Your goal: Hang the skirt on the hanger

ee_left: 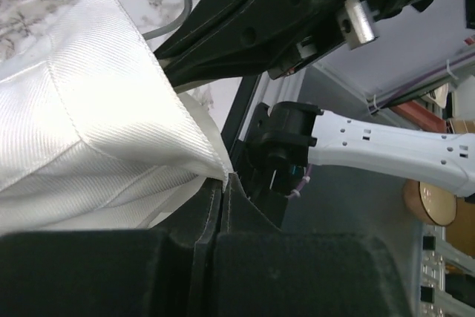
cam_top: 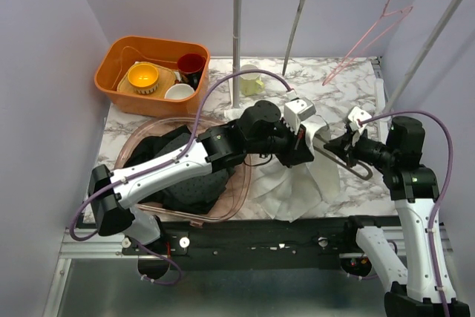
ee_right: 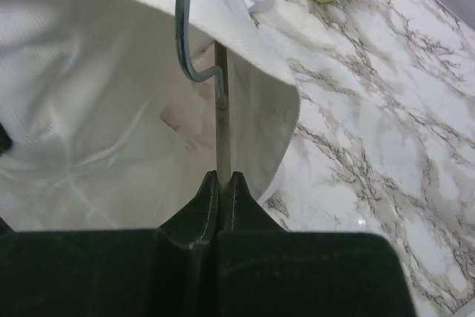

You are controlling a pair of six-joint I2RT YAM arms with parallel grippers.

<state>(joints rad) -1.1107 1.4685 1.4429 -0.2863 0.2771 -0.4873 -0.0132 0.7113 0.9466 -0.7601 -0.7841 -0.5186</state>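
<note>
Top view, from the left: orange basin [cam_top: 111, 72] with bowls at 10 o'clock on the marble table [cam_top: 349, 90]. Clear tub [cam_top: 141, 136] sits at 8 o'clock with dark clothes [cam_top: 185, 183] in it, and my left arm reaches across over it.

Left gripper [cam_top: 304, 158] is just right of centre. On the left wrist view the fingers are pressed together, clamped on a corner edge of the white skirt [ee_left: 89, 109].

The skirt [cam_top: 297, 187] lies crumpled at about 5 o'clock, near the front edge, partly lifted between the two arms.

The wire hanger [cam_top: 356, 170] is just right of it at 3 o'clock. On the right wrist view, the right gripper [ee_right: 221, 177] is pinched tight on the hanger's straight rod [ee_right: 220, 128]. The hook curls up at 12 o'clock against the skirt's open cloth [ee_right: 89, 109].

Right gripper [cam_top: 343, 148] points to 9 o'clock, facing the left one.

Yellow-green cup [cam_top: 251, 83] stands by the rack post [cam_top: 237, 42] at 12 o'clock. Pink hanger [cam_top: 371, 35] hangs on the rail at 1 o'clock.
</note>
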